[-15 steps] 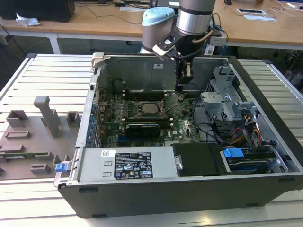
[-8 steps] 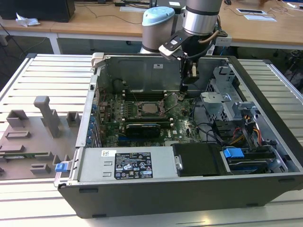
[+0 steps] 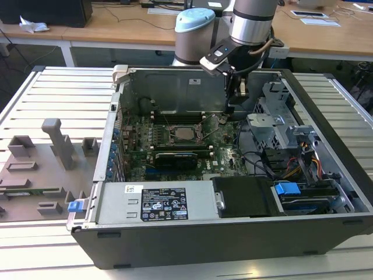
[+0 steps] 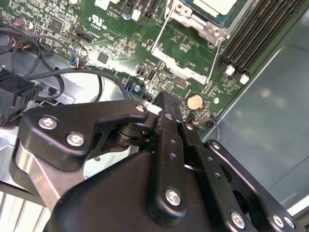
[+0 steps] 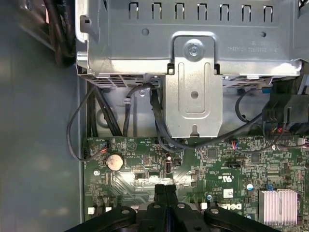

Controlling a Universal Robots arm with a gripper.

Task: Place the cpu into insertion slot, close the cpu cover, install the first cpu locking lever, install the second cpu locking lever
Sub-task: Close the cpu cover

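Observation:
The cpu (image 3: 185, 133) lies with its silvery top up in the insertion slot (image 3: 172, 137) on the green board of the open computer case; its corner also shows in the second wrist view (image 4: 217, 5). The silver cpu cover (image 4: 205, 30) is open, swung out beside the chip. Two thin wire levers (image 4: 161, 29) (image 4: 215, 58) run along the socket's sides; I cannot tell if they are latched. My gripper (image 3: 229, 111) (image 4: 166, 100) (image 5: 165, 188) hangs shut and empty over the board, toward the exterior view's right of the socket, near a coin battery (image 5: 114, 161).
A metal drive cage (image 3: 274, 125) (image 5: 193, 87) with cables (image 3: 252, 156) stands just past the gripper. Black memory slots (image 4: 260, 34) flank the socket. A long black card (image 3: 175, 157) and the power supply (image 3: 154, 204) lie nearer. A grey fixture plate (image 3: 41, 169) sits at the exterior view's left.

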